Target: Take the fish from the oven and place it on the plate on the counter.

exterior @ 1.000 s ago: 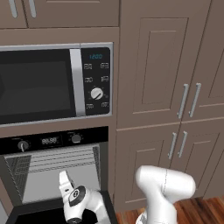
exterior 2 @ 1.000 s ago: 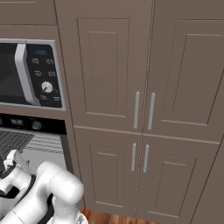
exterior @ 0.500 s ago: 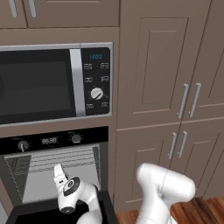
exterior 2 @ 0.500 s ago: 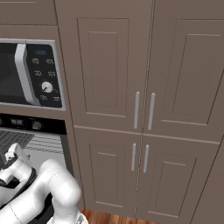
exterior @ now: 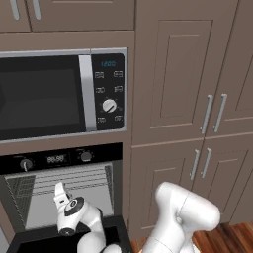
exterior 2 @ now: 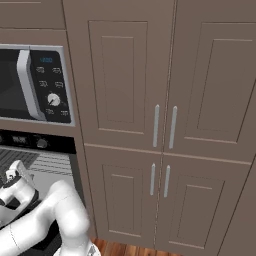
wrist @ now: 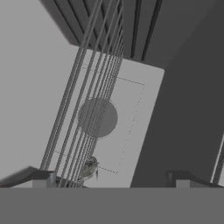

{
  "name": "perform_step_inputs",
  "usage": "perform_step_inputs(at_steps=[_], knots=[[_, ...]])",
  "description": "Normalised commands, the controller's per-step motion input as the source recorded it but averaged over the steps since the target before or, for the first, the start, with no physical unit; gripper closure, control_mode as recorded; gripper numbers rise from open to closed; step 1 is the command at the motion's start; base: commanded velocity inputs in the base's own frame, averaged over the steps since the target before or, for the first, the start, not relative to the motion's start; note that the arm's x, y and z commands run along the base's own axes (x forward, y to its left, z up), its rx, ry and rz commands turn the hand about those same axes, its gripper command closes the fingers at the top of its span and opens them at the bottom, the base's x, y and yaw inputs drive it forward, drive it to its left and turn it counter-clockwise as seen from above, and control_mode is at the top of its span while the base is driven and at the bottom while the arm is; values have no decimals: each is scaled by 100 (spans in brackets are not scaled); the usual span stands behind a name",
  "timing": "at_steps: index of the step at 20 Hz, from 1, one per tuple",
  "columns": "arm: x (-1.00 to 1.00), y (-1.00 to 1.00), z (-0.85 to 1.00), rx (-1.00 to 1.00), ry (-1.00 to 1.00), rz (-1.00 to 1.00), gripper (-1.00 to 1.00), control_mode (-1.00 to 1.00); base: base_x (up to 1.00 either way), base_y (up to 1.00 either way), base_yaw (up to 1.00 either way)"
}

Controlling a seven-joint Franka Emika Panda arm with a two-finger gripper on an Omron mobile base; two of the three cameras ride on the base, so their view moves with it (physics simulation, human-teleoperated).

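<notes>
Grey wire racks [wrist: 94, 100] run through the oven [exterior: 64, 195] cavity in the hand view, seen at a steep roll. The gripper [wrist: 111, 179] is spread to its full width and grips nothing. Its two dark fingertips [wrist: 43, 178] stand far apart at the bottom of that view, one near each side, with bare space between them. Neither tip is seen to touch a rack wire, though the left tip lies just beside the lower ends of the wires.

The fish [wrist: 89, 168] is small and dark grey. It lies on a rack inside the oven, low in the hand view, just beside the left fingertip and apart from it. It sits in front of the pale back wall [wrist: 127, 109], below the round disc [wrist: 97, 117] on that wall.

In the left base view the arm [exterior: 183, 217] bends low, and its hand [exterior: 66, 210] reaches into the open oven below the control strip [exterior: 54, 159]. The oven door [exterior: 69, 242] is folded down under the hand. The microwave [exterior: 62, 94] sits above the oven. Brown cabinet doors [exterior 2: 165, 120] with silver handles stand to the right. In the right base view the hand [exterior 2: 15, 185] shows at the left edge, in front of the oven opening.
</notes>
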Motion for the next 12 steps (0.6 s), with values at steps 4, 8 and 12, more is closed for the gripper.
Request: perform_step_inputs(at_steps=[4, 8, 12], knots=[[32, 0, -46, 0, -7, -4, -100, -100, 0, 0, 0], [38, 0, -54, 0, -8, -7, -100, -100, 0, 0, 0], [47, 0, -53, 0, -9, -7, -100, -100, 0, 0, 0]])
